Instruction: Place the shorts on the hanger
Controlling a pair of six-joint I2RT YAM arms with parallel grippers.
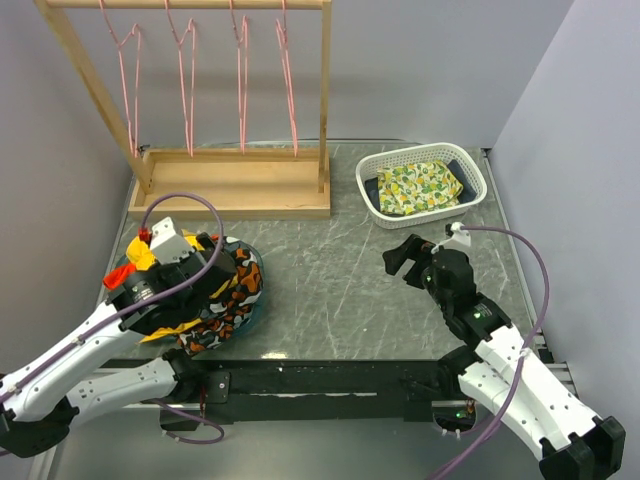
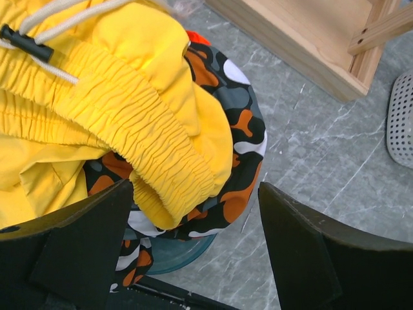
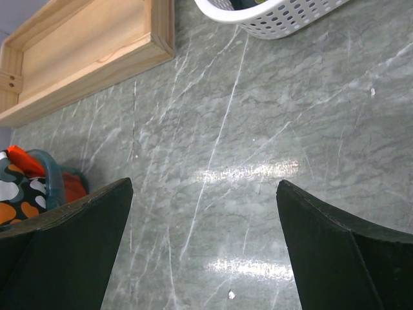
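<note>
1. At the lower left of the top view, the shorts [image 1: 141, 256] lie heaped on a black-orange-white patterned garment [image 1: 236, 292]. The left arm's wrist covers most of them, so only yellow scraps show at its edges.
2. Seen from the left wrist, the shorts [image 2: 129, 110] fill the upper left of the frame. Their gathered waistband runs diagonally down toward the lower centre, and a white drawstring [image 2: 45, 16] with a black toggle sits at the top left corner.
3. The left gripper [image 2: 193, 194] has its fingers spread wide and grips nothing. The folded end of the waistband reaches into the gap between them, nearer the finger at the frame's lower left. Whether cloth and finger touch cannot be told.
4. The patterned garment [image 2: 248, 139] lies under the shorts and drapes over the rim of a round teal container [image 2: 174, 253].
5. Four pink hangers [image 1: 186, 70] hang from the top bar of a wooden rack [image 1: 235, 185] at the upper left of the top view, well apart from the shorts.
6. The right gripper [image 3: 203, 187], lower right of centre in the top view, has its fingers apart over the bare grey table [image 3: 271, 123], with nothing between them.
7. A white basket [image 1: 470, 195] at the upper right holds a lemon-print cloth [image 1: 420, 187].
</note>
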